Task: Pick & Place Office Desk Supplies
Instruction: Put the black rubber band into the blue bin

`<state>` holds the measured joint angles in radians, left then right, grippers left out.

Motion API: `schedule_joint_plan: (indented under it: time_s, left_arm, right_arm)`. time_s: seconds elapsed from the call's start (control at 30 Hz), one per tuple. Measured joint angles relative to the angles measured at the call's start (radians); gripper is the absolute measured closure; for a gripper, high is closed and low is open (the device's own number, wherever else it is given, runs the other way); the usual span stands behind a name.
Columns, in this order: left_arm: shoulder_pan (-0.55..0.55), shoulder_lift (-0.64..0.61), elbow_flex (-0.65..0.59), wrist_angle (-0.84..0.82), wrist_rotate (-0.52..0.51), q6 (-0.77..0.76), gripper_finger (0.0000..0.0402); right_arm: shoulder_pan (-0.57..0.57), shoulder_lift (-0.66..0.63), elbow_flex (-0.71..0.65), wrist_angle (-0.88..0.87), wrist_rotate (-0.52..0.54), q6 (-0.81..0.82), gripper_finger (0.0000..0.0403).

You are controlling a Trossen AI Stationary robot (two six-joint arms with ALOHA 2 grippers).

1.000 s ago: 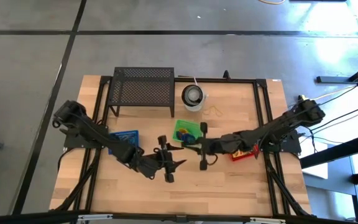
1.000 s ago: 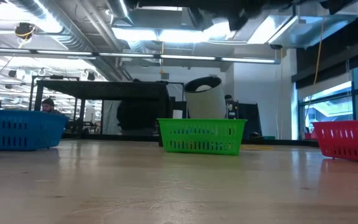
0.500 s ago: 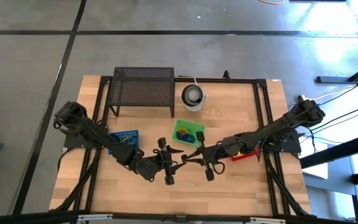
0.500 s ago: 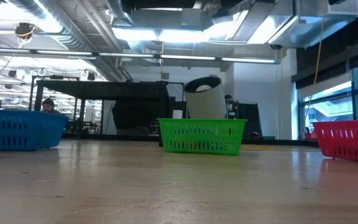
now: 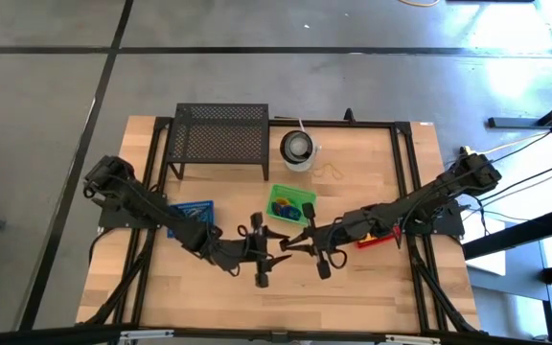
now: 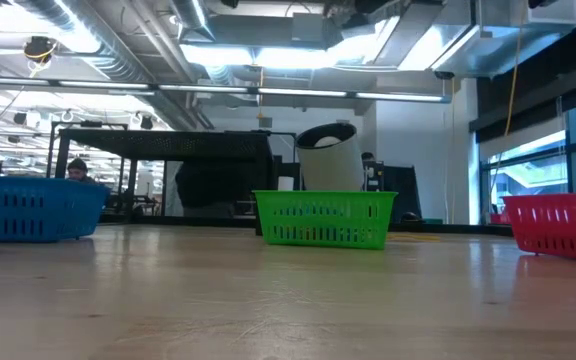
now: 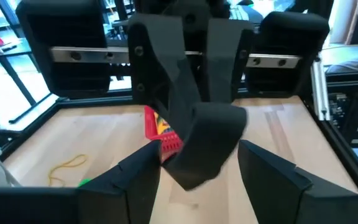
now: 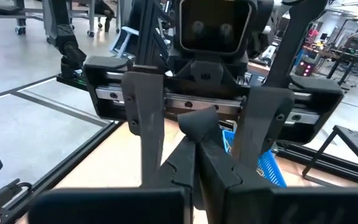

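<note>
Left claw: located just below centre of the high view, above bare table. Its fingers are spread wide, and they touch nothing.

Right claw: directly facing the left one, tip to tip. Its fingers are closed at the tips on a small dark block. In both wrist views that block sits in the gap between my left claw's two spread fingers, without visible contact.

Nearest item: the green basket, just above the two claws in the high view. It holds small coloured pieces, blue and orange among them. These are the only supplies I can confirm in a container.

Red basket: right of centre, largely under my right arm. The left wrist view shows something yellow-orange inside it, not identifiable.

Blue basket: left of centre, partly under my left arm. Contents cannot be made out.

Yellow loop: lying loose on the wood, upper right of the green basket and apart from it.

White cup: at the table's upper edge, centre. The black mesh rack stands just left of it.

Low view: the three baskets stand in a row across mid-frame, blue left, green centre, red right.
</note>
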<state>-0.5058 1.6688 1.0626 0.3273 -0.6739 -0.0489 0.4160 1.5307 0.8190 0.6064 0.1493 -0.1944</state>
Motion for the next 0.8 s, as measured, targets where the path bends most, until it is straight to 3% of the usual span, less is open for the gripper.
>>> schedule_joint_plan:
  time_s: [0.17, 0.53, 0.67, 0.8]
  left_arm:
    - [0.012, 0.000, 0.000, -0.012, 0.021, -0.005, 0.0239]
    - [0.003, 0.000, 0.000, -0.017, 0.099, 0.007, 0.0389]
    - [0.003, 0.000, 0.000, -0.017, 0.111, 0.001, 0.0392]
    - [0.002, 0.000, 0.000, -0.017, 0.114, -0.018, 0.0392]
  right_arm:
    - [0.000, 0.000, 0.000, 0.000, 0.000, 0.000, 0.0391]
    - [0.001, 0.000, 0.000, -0.002, -0.007, 0.005, 0.0391]
    - [0.000, 0.000, 0.000, -0.002, -0.015, 0.080, 0.0386]
    - [0.000, 0.000, 0.000, -0.002, -0.014, 0.110, 0.0354]
